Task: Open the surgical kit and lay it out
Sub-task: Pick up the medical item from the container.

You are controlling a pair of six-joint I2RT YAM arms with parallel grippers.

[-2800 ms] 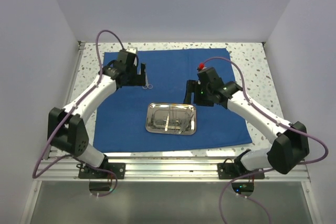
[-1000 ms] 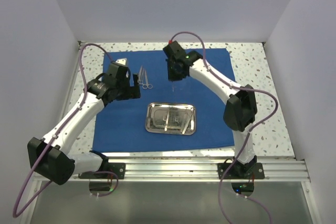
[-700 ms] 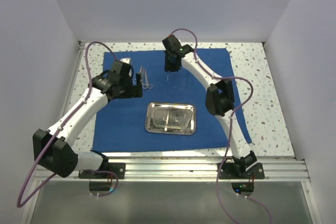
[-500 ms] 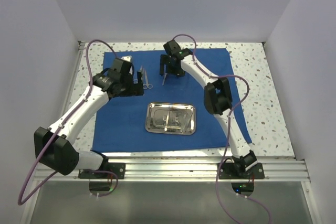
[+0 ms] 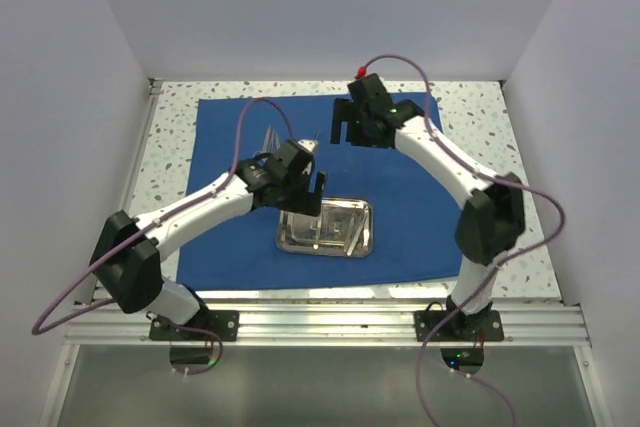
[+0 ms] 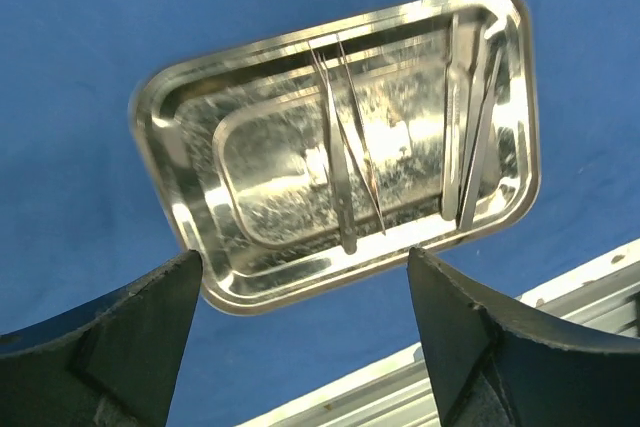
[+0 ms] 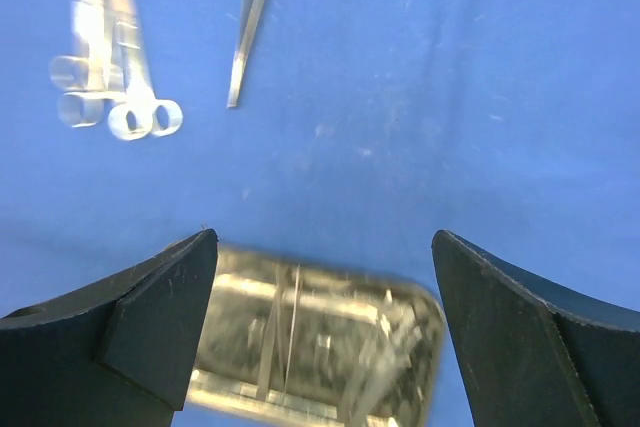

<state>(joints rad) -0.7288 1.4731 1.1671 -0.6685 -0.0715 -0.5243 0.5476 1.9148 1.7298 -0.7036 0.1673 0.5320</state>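
The royal-blue cloth [image 5: 400, 197] lies spread flat on the table. The steel tray [image 5: 325, 227] sits on its near middle. In the left wrist view the tray [image 6: 180, 147] holds tweezers [image 6: 345, 172] and thin instruments [image 6: 470, 137] at one end. My left gripper [image 5: 303, 205] hangs open and empty above the tray's far-left edge [image 6: 303, 257]. My right gripper [image 5: 350, 139] is open and empty above the cloth's far middle [image 7: 320, 237]. Below it, three ring-handled instruments [image 7: 110, 97] and loose tweezers [image 7: 250, 37] lie on the cloth, with the tray [image 7: 320, 347] nearer.
Speckled tabletop [image 5: 480, 117] borders the cloth on the left, right and far sides. White walls close in the back and both sides. A metal rail [image 5: 330, 307] runs along the near edge by the arm bases.
My right gripper let go of the tweezers on the cloth beside the ring-handled instruments and drew back to the right. My left arm swung from the far left to over the tray.
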